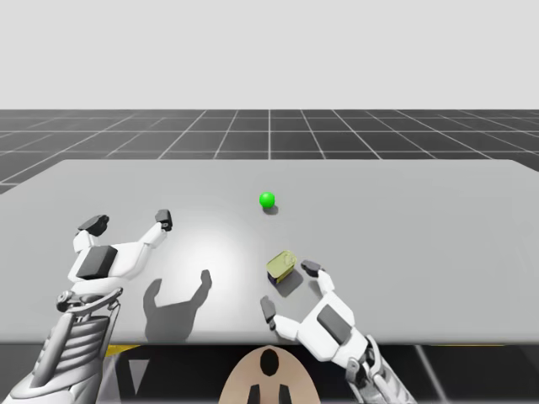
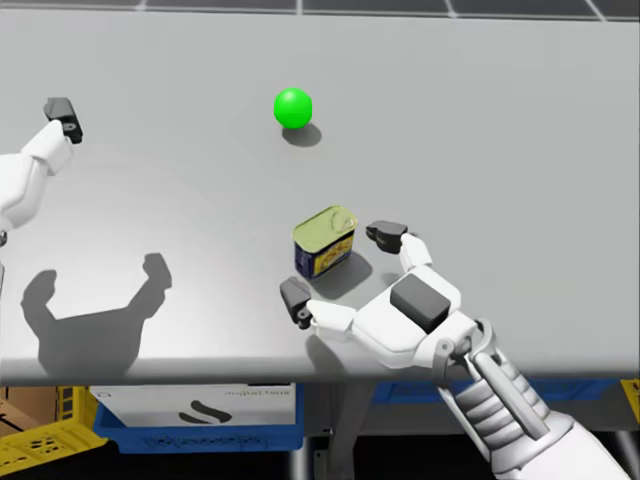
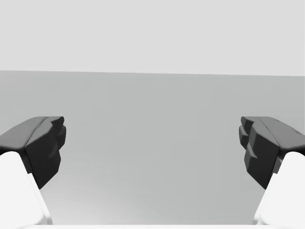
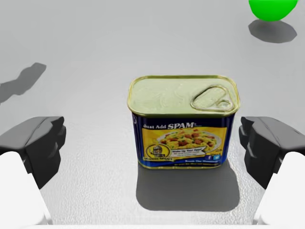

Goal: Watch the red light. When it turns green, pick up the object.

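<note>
Right pincer (image 1: 290,289): fingers spread wide, low over the surface (image 1: 421,219) at its near edge, holding nothing.
Can position: the blue rectangular can (image 4: 183,121) stands upright on the surface just ahead of the right pincer, lined up with the gap between its fingers and touching neither.
Can build: a rigid metal tin with rounded corners, a pale gold lid and a ring pull lying flat on top.
Can handling: probably fairly heavy for its bulk if full. It is stiff enough to take a firm squeeze, and its printed sides look smooth and likely a little slippery.
Where to hold: across the two short end walls that face the fingers, about mid-height, below the lid rim and away from the ring pull. The rounded corners would likely let it twist.
Risk: a grip too high may catch only the rim and tip the can.
Left pincer (image 1: 129,221): fingers wide apart over bare surface, well apart from the can, holding nothing.
Light (image 2: 293,107): a small green ball on the surface beyond the can, towards the middle. Since it shows green, the pick-up looks due.
Count: two pincers, one can, one light, one surface.
</note>
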Available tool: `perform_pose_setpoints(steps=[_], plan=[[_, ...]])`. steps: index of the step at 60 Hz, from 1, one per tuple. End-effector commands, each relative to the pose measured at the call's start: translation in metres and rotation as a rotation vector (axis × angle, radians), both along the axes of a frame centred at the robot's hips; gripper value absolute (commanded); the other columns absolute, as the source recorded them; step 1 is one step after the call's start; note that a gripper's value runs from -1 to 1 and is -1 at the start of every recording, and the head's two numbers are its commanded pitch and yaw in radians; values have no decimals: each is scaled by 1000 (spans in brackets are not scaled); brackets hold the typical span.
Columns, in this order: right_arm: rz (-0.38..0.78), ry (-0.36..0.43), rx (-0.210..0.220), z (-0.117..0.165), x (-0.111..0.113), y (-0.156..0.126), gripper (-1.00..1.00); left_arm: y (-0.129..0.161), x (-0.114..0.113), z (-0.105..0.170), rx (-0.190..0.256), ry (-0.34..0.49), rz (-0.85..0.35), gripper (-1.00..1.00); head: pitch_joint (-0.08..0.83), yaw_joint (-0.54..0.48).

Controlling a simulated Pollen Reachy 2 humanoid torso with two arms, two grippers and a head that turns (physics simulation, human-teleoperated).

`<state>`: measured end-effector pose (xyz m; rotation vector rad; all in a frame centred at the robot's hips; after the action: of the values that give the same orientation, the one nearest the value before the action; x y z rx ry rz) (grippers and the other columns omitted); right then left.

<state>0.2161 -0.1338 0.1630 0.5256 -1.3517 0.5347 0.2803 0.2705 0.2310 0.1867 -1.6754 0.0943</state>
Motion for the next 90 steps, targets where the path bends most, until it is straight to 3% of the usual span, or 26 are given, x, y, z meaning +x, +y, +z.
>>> perform_pose_setpoints(steps=[1, 5, 22, 37, 42, 44, 47, 58, 76, 86, 90], plan=[[-46, 20, 5, -11, 15, 19, -1000, -2, 0, -1, -6, 1, -1, -1000, 750, -46], [-63, 24, -13, -15, 23, 22, -1000, -2, 0, -1, -6, 1, -1, -1000, 752, -47], [-34, 81, -8, -21, 48, 39, -1000, -2, 0, -1, -3, -1, -4, -1000, 763, -51], [-14, 97, 5, -19, 54, 52, -1000, -4, 0, -1, 1, -2, -5, -1000, 764, -58], [0, 67, -8, -20, 51, 53, -963, -4, 0, -1, 4, -1, -7, -1000, 763, -61], [-30, 28, -17, -22, 49, 54, 207, -4, 0, -1, 4, -1, -7, -1000, 763, -62], [-31, 20, -20, -22, 47, 52, 1000, -5, 0, -1, 6, 0, -8, -1000, 762, -63], [-28, 27, -4, -23, 47, 49, 1000, -6, -1, -2, 9, 1, -9, -1000, 732, -67], [-24, 19, 13, -22, 46, 47, 1000, -7, 0, -3, 17, 7, -7, -1000, 383, -81], [-25, 2, 24, -13, 46, 45, 1000, -7, 0, -4, 18, 8, -7, -1000, 335, -83], [-36, -43, 47, 7, 47, 42, 1000, -7, 0, -4, 16, 8, -7, -1000, 334, -82]])
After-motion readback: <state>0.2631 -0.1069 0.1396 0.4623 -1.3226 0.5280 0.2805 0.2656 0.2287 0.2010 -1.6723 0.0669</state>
